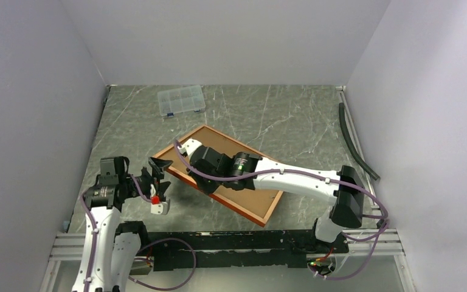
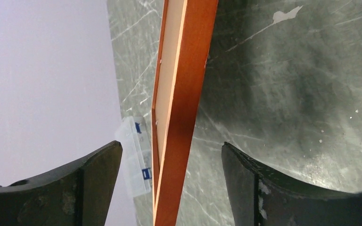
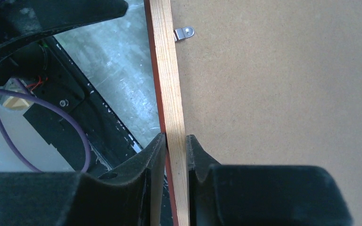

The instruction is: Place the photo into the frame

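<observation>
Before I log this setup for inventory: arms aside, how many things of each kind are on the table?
picture frame: 1
brown backing board, set in the frame: 1
clear plastic box: 1
black tube, at the right edge: 1
Total: 4

No lettering, number, brand or sign can be read in any view; the frame (image 2: 184, 94) shows only bare reddish wood; its brown backing board (image 3: 283, 94) is plain; the clear compartment box (image 1: 182, 100) on the counter (image 1: 292, 115) carries no legible label.
</observation>
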### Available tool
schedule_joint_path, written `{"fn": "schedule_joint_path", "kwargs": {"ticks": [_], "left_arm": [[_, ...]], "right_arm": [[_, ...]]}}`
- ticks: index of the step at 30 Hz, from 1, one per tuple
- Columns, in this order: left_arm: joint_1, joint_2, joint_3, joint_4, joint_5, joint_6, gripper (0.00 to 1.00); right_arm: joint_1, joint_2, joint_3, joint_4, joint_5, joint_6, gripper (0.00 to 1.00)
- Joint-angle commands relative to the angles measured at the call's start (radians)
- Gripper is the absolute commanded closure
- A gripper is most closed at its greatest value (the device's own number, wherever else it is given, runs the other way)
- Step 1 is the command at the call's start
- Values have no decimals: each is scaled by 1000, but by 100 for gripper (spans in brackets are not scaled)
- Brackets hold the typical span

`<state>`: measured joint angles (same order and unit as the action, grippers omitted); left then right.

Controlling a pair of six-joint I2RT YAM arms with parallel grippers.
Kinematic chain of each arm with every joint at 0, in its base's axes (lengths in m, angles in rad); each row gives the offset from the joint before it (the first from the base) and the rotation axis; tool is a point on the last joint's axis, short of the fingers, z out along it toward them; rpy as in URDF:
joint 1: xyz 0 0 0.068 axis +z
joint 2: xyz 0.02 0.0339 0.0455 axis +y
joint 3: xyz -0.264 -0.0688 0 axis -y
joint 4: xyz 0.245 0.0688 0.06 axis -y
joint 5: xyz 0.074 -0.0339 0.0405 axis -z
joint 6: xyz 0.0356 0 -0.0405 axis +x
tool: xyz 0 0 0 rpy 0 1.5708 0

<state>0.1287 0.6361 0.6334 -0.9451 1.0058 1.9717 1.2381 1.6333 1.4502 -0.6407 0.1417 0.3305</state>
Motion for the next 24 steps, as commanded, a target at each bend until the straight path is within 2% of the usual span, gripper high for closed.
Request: {"fn": "schedule_joint_path", "kwargs": {"ticks": [1,5,7,10,15,19,21,22,24], "left_arm": [[-58,70,31,19,32,224,23],[-118,139,82,-8,-36,268,38],[-164,151,88,34,-62,219,44],[-227,146,81,104,-107,148,48],[-269,152,63,191,-149,117,56],[-304,162,93,203,-179,60,77],[-311,170,114,199,-194,47,83],[-313,172,120,200,-198,42,85],[-316,174,131,203,-197,31,87]], "right_arm": [[-2,-8,96,-7,-42,-15,100],[-8,-9,119,-22,-52,-16,100],[-15,-13,124,-25,-58,-12,100],[-24,-29,119,-22,-67,-6,100],[-54,-59,107,-14,-112,6,100],[-84,-87,94,-30,-111,-2,87],[-104,-108,81,-30,-120,-4,80],[-110,-118,78,-33,-122,-8,74],[-114,-129,91,-52,-103,-24,55]]}}
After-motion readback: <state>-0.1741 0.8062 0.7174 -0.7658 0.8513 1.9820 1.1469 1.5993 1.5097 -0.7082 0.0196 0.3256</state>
